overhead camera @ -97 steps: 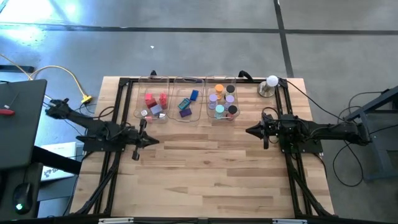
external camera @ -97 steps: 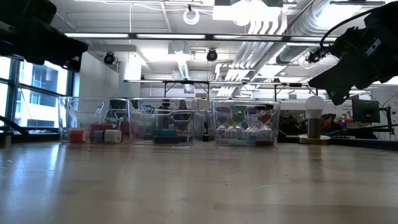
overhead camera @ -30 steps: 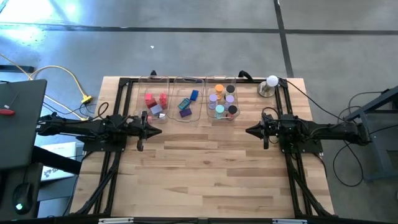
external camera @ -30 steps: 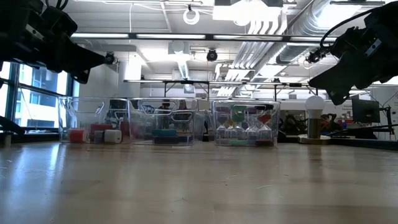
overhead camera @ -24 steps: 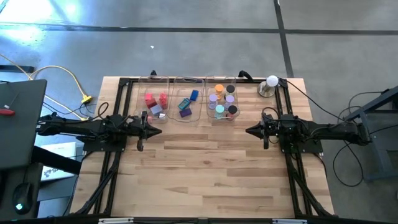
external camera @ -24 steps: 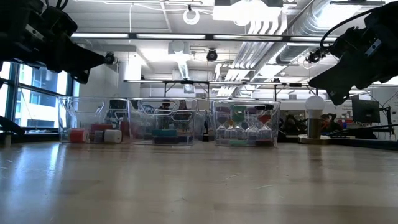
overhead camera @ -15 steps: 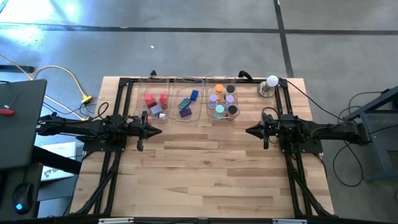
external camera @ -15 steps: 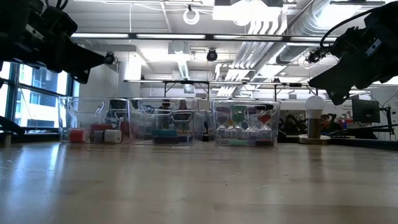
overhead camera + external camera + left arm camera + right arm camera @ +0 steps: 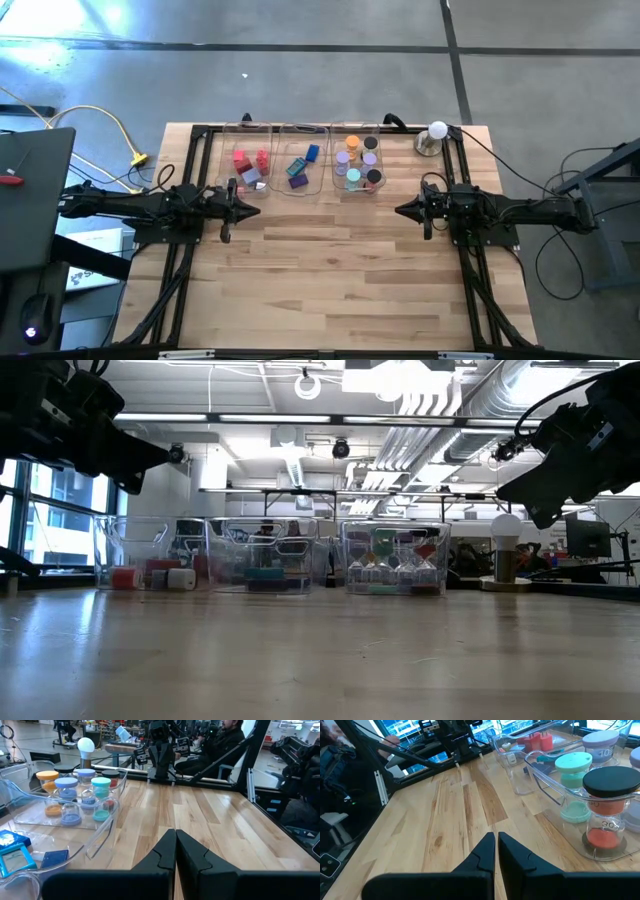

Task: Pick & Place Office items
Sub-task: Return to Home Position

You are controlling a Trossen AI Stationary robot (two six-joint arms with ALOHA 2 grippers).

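At table's left, seen from above, the left gripper (image 9: 175, 837) is hovering with fingers pressed together, holding nothing. Items (image 9: 300, 168) are all lying in three trays (image 9: 283, 130), at 1 o'clock from it and 11 o'clock from the right gripper (image 9: 496, 840), likewise closed and empty. Neither arm seems to need another reach.
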